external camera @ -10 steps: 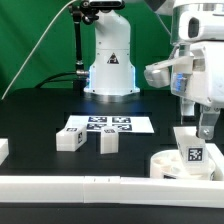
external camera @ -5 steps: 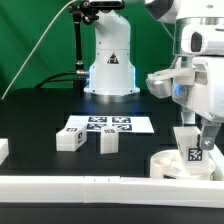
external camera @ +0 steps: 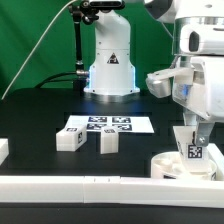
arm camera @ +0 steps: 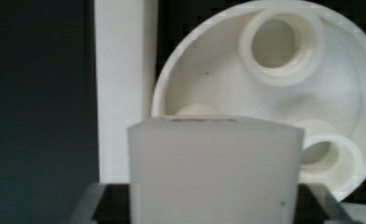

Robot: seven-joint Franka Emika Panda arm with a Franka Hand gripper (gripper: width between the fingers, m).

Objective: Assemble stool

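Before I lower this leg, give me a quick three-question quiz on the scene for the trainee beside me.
1. How many loose legs lie beside the marker board?
2. True or false: the gripper is open and empty.
3. Which thing is the held leg nearest? A the marker board; B the round seat; C the loose legs.

Key: 1 two. 2 false, it is shut on a leg. 3 B; the wrist view shows the seat's sockets just past the leg.
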